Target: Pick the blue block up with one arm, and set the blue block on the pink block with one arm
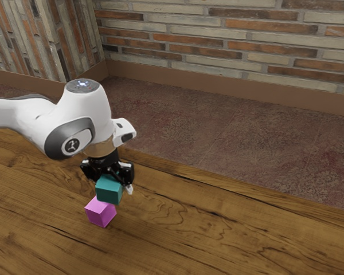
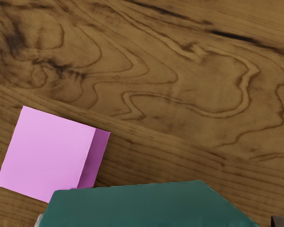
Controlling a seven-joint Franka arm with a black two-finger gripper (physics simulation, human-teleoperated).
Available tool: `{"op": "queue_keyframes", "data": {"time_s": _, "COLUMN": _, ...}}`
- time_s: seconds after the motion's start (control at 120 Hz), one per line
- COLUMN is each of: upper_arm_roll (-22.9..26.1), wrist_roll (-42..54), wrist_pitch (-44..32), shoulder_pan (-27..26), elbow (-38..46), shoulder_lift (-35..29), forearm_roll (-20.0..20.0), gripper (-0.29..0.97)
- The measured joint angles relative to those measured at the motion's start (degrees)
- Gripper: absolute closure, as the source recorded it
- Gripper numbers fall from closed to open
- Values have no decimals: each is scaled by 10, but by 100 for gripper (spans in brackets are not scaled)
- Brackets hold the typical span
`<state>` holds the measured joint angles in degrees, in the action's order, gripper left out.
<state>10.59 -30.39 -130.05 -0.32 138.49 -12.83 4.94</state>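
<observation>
Black two-finger gripper (image 1: 109,179) points straight down from the white Franka arm (image 1: 57,123), which enters from the exterior view's left. The fingers are pinching the blue-green block (image 1: 109,191), a plain matte cube, one finger on each of two opposite sides.

The blue-green block is held low over the brown wood-grain counter (image 1: 218,229). It sits off to one side of the pink block (image 1: 100,212), a matte cube resting flat on the counter. In the exterior view the lower edge of the blue-green block meets the top of the pink block. Cannot tell whether the two surfaces touch or a thin gap remains.

The held block is offset toward the exterior view's right of the pink one, not squarely centred.

Wrist view: the blue-green block (image 2: 146,205) lies just under the hand, overlapping one corner of the pink block (image 2: 47,151). Most of the pink top face is uncovered. Counter (image 2: 180,71) grain is visible around both.

Background: reddish-brown floor (image 1: 229,132) and a brick wall (image 1: 229,34) behind the counter.
</observation>
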Motion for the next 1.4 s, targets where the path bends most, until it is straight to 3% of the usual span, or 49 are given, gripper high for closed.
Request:
{"op": "queue_keyframes", "data": {"time_s": 0.267, "upper_arm_roll": -3, "wrist_roll": 0, "wrist_pitch": 31, "shoulder_pan": 42, "elbow": 3, "shoulder_lift": -19, "forearm_roll": 9, "gripper": 51}}
{"op": "queue_keyframes", "data": {"time_s": 0.375, "upper_arm_roll": -3, "wrist_roll": 0, "wrist_pitch": 37, "shoulder_pan": 51, "elbow": 1, "shoulder_lift": -15, "forearm_roll": 13, "gripper": 58}}
{"op": "queue_keyframes", "data": {"time_s": 0.65, "upper_arm_roll": -23, "wrist_roll": 9, "wrist_pitch": 43, "shoulder_pan": 70, "elbow": 0, "shoulder_lift": -17, "forearm_roll": 16, "gripper": 42}}
{"op": "queue_keyframes", "data": {"time_s": 1.125, "upper_arm_roll": -24, "wrist_roll": 106, "wrist_pitch": 31, "shoulder_pan": 76, "elbow": 0, "shoulder_lift": -10, "forearm_roll": 27, "gripper": 40}}
{"op": "queue_keyframes", "data": {"time_s": 1.4, "upper_arm_roll": -24, "wrist_roll": 179, "wrist_pitch": -12, "shoulder_pan": 93, "elbow": 1, "shoulder_lift": 29, "forearm_roll": 27, "gripper": 41}}
